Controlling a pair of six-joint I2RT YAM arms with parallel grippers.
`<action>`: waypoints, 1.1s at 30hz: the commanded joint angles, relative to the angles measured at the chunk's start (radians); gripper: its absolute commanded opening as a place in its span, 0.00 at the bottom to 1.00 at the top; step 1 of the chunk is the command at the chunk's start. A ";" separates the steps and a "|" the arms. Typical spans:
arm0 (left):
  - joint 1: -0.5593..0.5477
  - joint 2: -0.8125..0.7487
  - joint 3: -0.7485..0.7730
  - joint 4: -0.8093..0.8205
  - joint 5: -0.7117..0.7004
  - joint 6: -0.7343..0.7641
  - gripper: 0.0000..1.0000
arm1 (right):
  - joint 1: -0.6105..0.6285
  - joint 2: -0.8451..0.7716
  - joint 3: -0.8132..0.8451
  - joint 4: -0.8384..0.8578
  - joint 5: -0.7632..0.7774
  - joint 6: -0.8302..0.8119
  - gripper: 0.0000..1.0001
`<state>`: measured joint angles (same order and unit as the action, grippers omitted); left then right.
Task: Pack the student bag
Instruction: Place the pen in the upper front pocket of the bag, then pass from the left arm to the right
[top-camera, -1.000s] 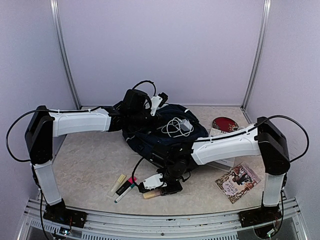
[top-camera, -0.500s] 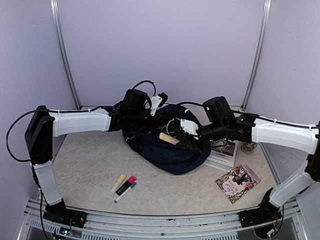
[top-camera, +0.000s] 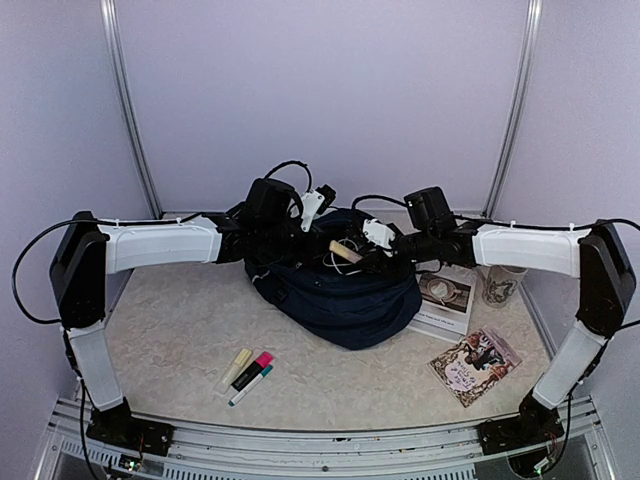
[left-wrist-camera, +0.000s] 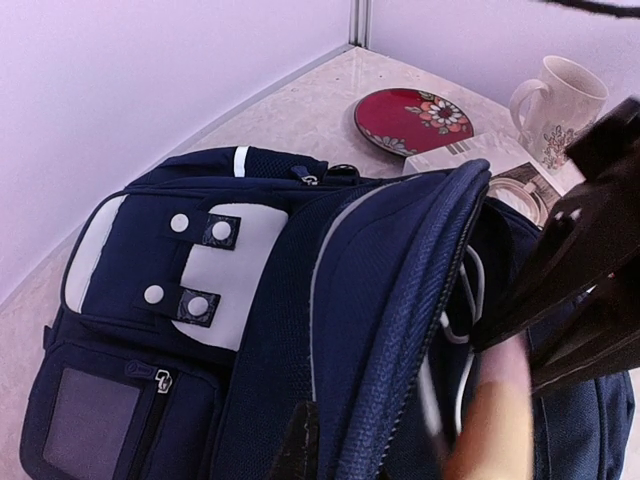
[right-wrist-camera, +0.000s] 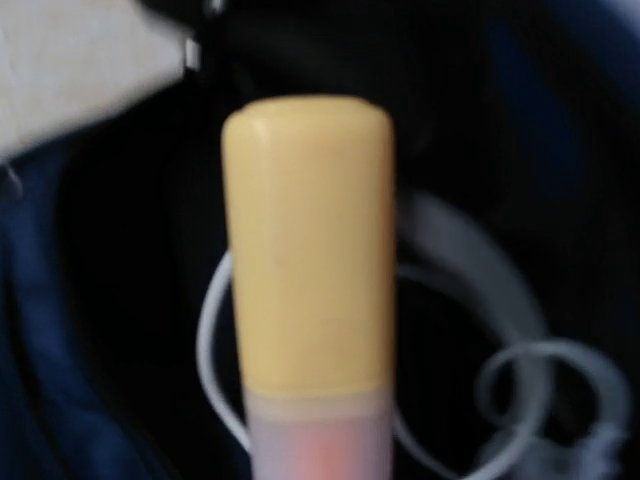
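The student bag (top-camera: 340, 300), dark navy with white patches (left-wrist-camera: 240, 270), lies in the middle of the table with its main opening pulled up. My left gripper (top-camera: 305, 215) is shut on the edge of the bag's flap (left-wrist-camera: 400, 330) and holds it raised. My right gripper (top-camera: 378, 256) is shut on a highlighter (top-camera: 345, 251) with a yellow-orange cap (right-wrist-camera: 308, 250). The cap points into the dark opening. A white cable (right-wrist-camera: 215, 370) lies coiled inside, below the highlighter. The right fingers themselves are hidden in the right wrist view.
Three markers lie at the front left: a pale yellow one (top-camera: 237, 365), a pink one (top-camera: 257, 366) and a green one (top-camera: 250, 385). A book (top-camera: 445, 295), a mug (top-camera: 500, 285) and a picture booklet (top-camera: 476, 363) sit to the right. A red plate (left-wrist-camera: 410, 118) lies behind the bag.
My right arm rose from the table's front with the highlighter, swung back and right, then carried it further back to the bag's opening. The left arm kept still.
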<state>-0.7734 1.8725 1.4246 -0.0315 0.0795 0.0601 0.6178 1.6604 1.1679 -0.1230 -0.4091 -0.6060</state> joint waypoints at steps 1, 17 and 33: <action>0.011 -0.053 0.017 0.077 0.034 0.001 0.00 | 0.000 0.121 0.075 0.007 0.060 -0.032 0.12; 0.006 -0.062 0.014 0.075 0.045 0.009 0.01 | 0.021 0.004 0.082 0.001 0.015 0.101 0.81; 0.010 -0.057 -0.015 0.068 0.034 -0.002 0.00 | 0.019 -0.315 -0.138 0.216 -0.002 0.318 0.90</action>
<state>-0.7704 1.8576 1.4170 -0.0303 0.1158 0.0635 0.6525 1.3434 1.0164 0.0868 -0.5686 -0.3099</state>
